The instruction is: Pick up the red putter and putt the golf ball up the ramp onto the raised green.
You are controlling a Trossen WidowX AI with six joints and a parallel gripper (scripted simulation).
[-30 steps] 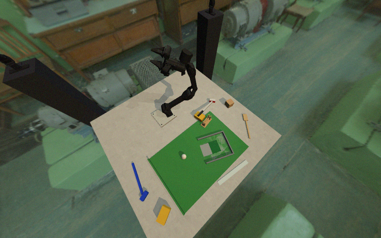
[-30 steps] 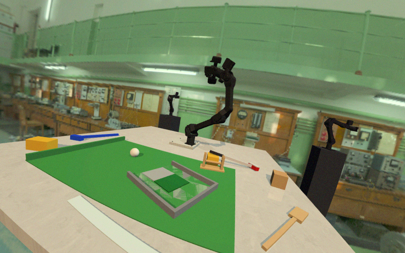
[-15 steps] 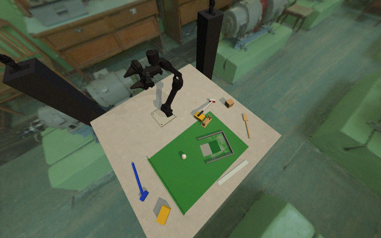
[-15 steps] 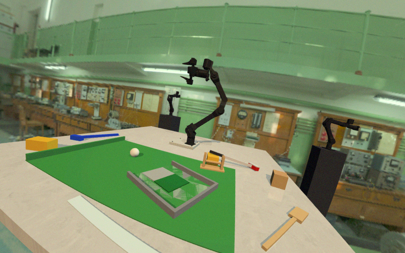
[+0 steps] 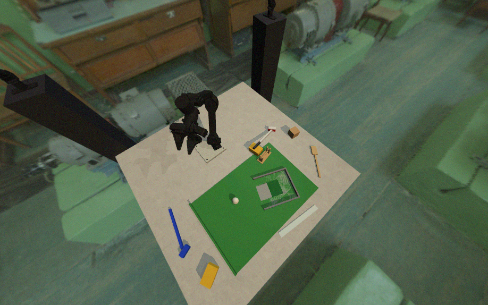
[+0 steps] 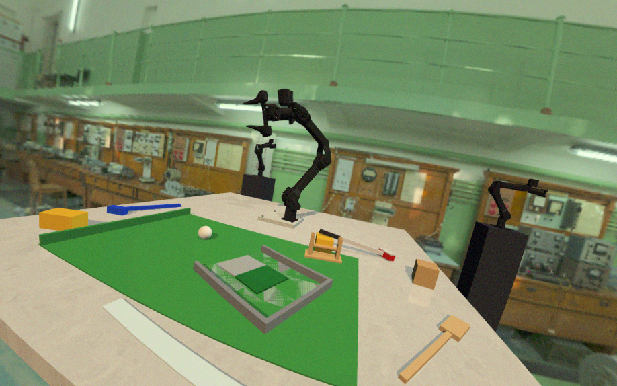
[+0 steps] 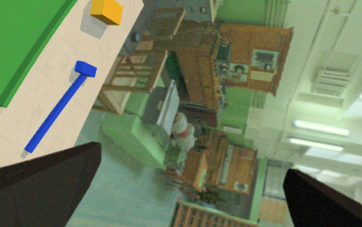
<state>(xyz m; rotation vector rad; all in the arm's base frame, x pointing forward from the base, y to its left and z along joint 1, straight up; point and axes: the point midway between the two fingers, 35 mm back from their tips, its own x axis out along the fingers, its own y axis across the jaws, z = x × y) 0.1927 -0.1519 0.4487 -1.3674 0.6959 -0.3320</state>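
Note:
The red putter has a white shaft, a red head and a black grip. It lies behind the mat's right corner in the exterior view, grip end raised at a yellow block and a small wooden rack. The white golf ball rests on the green mat. The grey ramp leads up to the dark green raised green, inside grey walls. My gripper is open and empty, high above the table, far from the putter.
A blue mallet and another yellow block lie beyond the mat's raised edge. A pale strip, a wooden cube and a wooden mallet lie near table edges.

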